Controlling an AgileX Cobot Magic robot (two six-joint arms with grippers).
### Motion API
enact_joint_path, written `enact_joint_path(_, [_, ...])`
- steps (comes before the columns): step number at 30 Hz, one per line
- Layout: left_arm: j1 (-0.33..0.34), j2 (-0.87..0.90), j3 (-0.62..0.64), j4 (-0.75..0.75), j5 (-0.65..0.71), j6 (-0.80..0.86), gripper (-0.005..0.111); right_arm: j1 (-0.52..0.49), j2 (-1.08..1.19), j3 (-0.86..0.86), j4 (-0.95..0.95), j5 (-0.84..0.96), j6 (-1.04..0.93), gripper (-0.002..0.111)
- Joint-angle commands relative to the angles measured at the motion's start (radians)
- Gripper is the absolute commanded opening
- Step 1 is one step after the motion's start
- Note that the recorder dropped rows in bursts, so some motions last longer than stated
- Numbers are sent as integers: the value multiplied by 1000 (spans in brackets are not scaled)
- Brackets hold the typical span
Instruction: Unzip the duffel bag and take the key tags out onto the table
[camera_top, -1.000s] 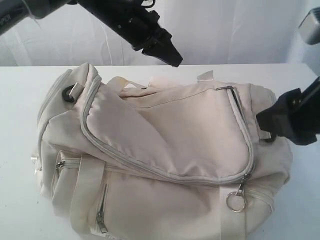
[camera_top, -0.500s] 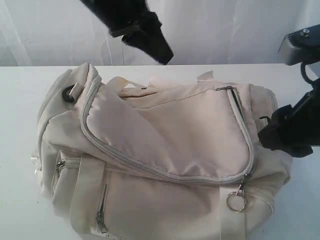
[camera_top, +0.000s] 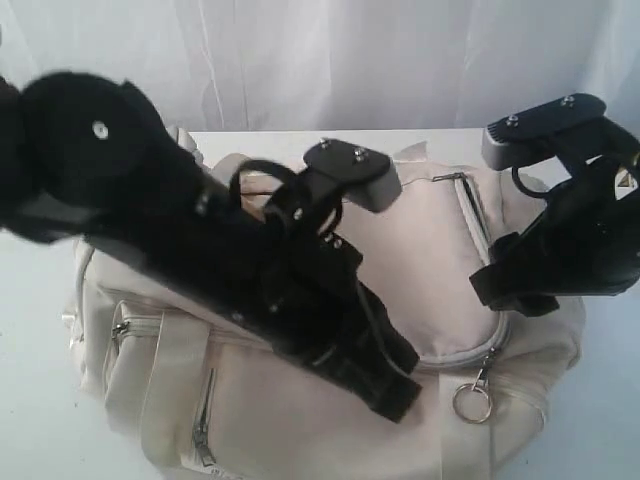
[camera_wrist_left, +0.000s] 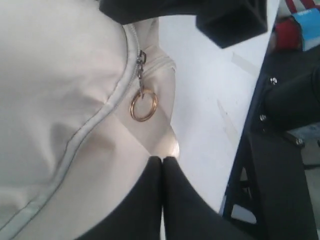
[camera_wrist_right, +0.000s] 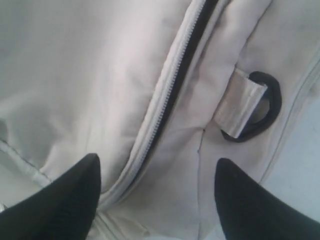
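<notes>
The cream-white duffel bag (camera_top: 150, 360) lies on the white table (camera_top: 30, 280), its grey zipper (camera_wrist_right: 165, 95) running along the top flap. A metal ring pull (camera_top: 471, 403) hangs at the front right corner of the zipper. My left gripper (camera_top: 400, 395) reaches across the bag's top and is shut, with nothing between its tips. In the left wrist view it (camera_wrist_left: 162, 159) sits a short way from the ring pull (camera_wrist_left: 144, 105). My right gripper (camera_wrist_right: 157, 167) is open over the bag's right end, straddling the zipper beside a black strap ring (camera_wrist_right: 265, 107). The key tags are hidden.
A white curtain (camera_top: 400, 60) hangs behind the table. In the left wrist view a dark stand (camera_wrist_left: 280, 165) rises just past the table's edge, with red and blue items (camera_wrist_left: 300, 25) beyond it. The right arm's body (camera_top: 580, 230) is above the bag's right end.
My left arm has swung down from behind the bag and across its top to the front right corner. My right gripper has shifted slightly inward over the bag's right end.
</notes>
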Motion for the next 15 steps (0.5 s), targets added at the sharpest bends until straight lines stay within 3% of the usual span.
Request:
enact_joint_path(1, [-76, 58, 41, -144, -172, 4, 0, 0, 30, -8, -7, -56, -2, 61])
enact_joint_path(3, [-93, 102, 39, -180, -201, 4, 2, 0, 30, -8, -7, -69, -2, 61])
enact_joint_path(5, [-93, 134, 32, -182, -190, 4, 15, 0, 30, -8, -7, -70, 2, 62])
enact_joint_path(8, [-93, 168, -4, -226, -147, 4, 47, 0, 50, -8, -7, -77, 9, 62])
enact_joint_path(10, [-94, 179, -18, -235, -168, 4, 60, 0, 86, -8, -7, -80, 9, 62])
enact_joint_path(15, [-105, 200, -18, -294, -194, 4, 62, 0, 172, -8, 9, -80, 30, 61])
